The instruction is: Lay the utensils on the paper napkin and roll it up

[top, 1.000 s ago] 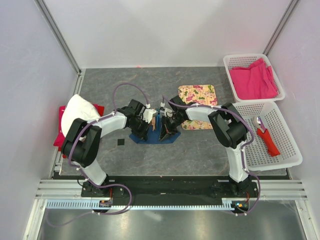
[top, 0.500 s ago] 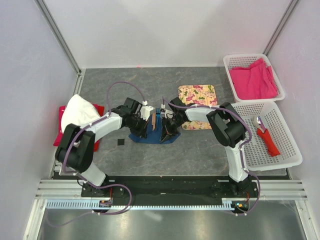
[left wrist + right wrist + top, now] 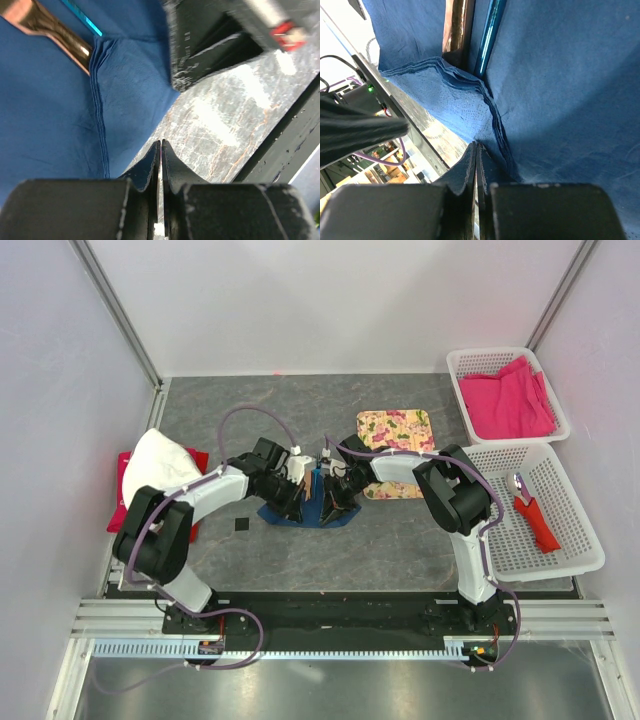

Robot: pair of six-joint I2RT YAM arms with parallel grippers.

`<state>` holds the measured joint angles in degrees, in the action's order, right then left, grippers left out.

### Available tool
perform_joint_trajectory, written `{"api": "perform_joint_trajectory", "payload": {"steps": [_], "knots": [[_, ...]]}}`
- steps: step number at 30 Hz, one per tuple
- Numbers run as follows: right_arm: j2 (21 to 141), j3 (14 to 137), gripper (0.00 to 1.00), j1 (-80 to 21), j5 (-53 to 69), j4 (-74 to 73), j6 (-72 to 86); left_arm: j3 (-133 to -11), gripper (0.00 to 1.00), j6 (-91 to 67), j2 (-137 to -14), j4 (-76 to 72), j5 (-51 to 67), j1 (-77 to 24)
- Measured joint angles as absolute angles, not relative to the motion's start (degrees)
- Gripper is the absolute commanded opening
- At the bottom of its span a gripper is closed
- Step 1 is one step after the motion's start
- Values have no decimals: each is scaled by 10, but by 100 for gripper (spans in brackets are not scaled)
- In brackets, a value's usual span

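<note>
Paper napkin [image 3: 560,75], seemingly limp and tearable, is lying mid-desk; right gripper [image 3: 475,148] is pinching its layered edge beside the stiff utensils [image 3: 489,40].

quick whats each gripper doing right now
left gripper: closed above the blue napkin edge
right gripper: closed on the blue napkin edge

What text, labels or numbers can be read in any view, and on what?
None readable.
The red-and-white mark on the black part at the top of the left wrist view: too blurred to read.
The floral mat and the blue paper napkin: no lettering.
</note>
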<state>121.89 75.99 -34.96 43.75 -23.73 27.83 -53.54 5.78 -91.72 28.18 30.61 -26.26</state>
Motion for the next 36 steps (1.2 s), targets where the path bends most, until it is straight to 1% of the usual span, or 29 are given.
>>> {"api": "perform_joint_trajectory", "payload": {"steps": [5,11,24,36], "knots": [[1220,760,4,-348,437,-237,279,-537,8,44,-952,282,302,-263],[1220,760,3,-347,439,-238,279,-537,8,38,-963,282,290,-261],[1221,760,3,-346,437,-238,276,-547,8,37,-979,316,268,-217],[1227,769,3,-343,439,-253,268,-567,8,86,-979,370,205,-216]]}}
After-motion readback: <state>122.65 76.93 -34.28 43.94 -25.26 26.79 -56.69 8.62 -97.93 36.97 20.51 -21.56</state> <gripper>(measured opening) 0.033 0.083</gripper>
